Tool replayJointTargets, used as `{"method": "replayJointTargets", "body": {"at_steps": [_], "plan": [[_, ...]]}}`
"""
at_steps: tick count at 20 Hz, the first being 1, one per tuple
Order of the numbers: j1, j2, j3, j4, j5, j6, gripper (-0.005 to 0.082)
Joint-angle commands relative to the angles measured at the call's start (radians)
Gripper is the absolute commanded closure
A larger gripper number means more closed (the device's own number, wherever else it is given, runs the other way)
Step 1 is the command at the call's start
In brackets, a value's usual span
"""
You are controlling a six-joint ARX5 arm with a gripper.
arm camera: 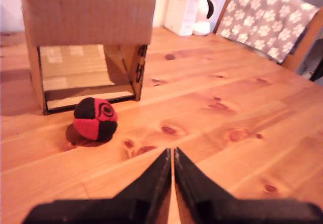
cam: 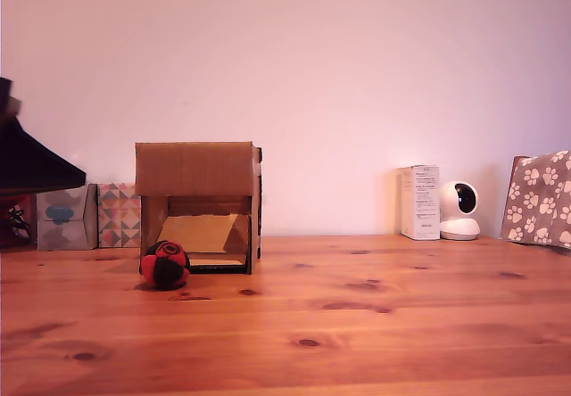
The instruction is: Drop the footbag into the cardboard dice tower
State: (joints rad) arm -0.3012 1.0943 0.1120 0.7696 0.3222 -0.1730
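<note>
The red and black footbag (cam: 164, 265) (arm camera: 95, 119) lies on the wooden table just in front of the cardboard dice tower (cam: 198, 204) (arm camera: 88, 37), at the lower corner of its front opening. A slanted cardboard ramp shows inside that opening. My gripper (arm camera: 171, 156) is shut with nothing between its black fingers; in the wrist view it hovers over bare table, short of the footbag and apart from it. In the exterior view only a dark part of the arm (cam: 31, 160) shows at the left edge.
Small patterned boxes (cam: 119, 215) stand at the exterior view's left of the tower. A white carton (cam: 419, 202) (arm camera: 180, 8) and a white round camera (cam: 459, 210) stand at the back right. A paw-print cloth (cam: 539, 198) (arm camera: 267, 19) hangs over a chair at the far right.
</note>
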Motion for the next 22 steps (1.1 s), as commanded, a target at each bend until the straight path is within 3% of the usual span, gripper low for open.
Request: {"method": "replayJointTargets", "body": {"at_steps": [1,2,4,5,6,7,13,22], "plan": [[-0.003,0.056,0.033,0.024,0.002,0.009,0.0768],[-0.003,0.094,0.056,0.024,0.002,0.010,0.0654],[-0.005,0.168,0.106,0.024,0.001,0.033,0.0155],[-0.007,0.204,0.137,0.018,-0.004,0.039,-0.0047],[-0.010,0.245,0.167,0.010,-0.015,0.058,0.0019],[-0.010,0.282,0.193,0.010,-0.031,0.063,0.0028],[-0.010,0.497,0.356,0.006,-0.084,0.114,0.0027],[-0.009,0.801,0.635,-0.129,-0.129,0.130,0.0028]]}}
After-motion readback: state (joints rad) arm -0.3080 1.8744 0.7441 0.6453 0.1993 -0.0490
